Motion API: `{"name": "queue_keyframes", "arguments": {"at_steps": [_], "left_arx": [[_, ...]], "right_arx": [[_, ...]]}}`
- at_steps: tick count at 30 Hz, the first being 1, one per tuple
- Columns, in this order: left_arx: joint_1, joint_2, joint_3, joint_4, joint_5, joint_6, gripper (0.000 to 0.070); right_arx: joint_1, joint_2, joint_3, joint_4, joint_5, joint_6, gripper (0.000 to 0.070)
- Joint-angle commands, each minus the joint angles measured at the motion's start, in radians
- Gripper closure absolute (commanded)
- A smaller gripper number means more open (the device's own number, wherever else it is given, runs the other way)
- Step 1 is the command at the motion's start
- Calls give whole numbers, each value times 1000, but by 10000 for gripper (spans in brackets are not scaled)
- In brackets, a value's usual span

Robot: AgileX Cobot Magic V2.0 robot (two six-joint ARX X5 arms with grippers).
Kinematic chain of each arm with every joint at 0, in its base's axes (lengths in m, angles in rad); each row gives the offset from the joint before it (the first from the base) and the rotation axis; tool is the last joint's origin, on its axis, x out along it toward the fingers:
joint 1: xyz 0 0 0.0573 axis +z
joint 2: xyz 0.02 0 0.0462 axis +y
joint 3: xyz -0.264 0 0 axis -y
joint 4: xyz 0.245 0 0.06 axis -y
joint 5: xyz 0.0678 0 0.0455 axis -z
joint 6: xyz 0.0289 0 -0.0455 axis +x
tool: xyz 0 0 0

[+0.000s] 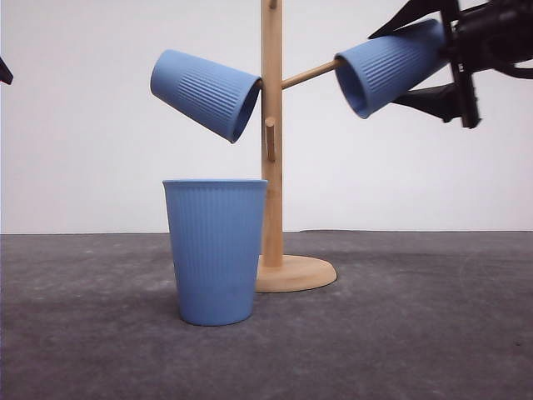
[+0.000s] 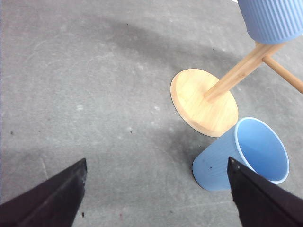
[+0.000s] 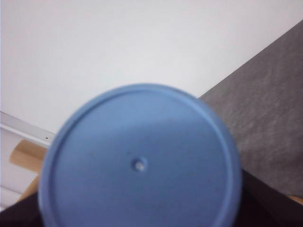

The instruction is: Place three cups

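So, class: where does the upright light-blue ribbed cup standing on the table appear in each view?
Front view: the upright light-blue ribbed cup stands lower centre, beside the round wooden stand base.
Left wrist view: the cup beside that base, mouth showing.
Shared landmark: that base.

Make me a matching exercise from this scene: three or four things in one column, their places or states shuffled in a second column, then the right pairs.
Things
1. left cup
2. right cup
3. front cup
4. stand

States
A. upright on the table
B. held in the right gripper
C. hung on a peg, no gripper on it
D. wooden, on a round base

Pairs: 1-C, 2-B, 3-A, 4-D
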Motion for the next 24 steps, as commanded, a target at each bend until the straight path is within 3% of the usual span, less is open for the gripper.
{"name": "queue_keyframes", "arguments": {"at_steps": [1, 12, 19, 24], "left_arx": [[-1, 3, 2, 11, -5, 10, 150], [-1, 3, 2, 11, -5, 10, 150], [-1, 3, 2, 11, -5, 11, 150], [-1, 3, 2, 11, -5, 11, 150]], "right_arx": [[16, 26, 42, 21, 0, -18, 328], [102, 90, 99, -49, 57, -134, 328], [126, 119, 100, -54, 68, -144, 327], [138, 121, 100, -55, 79, -165, 249]]}}
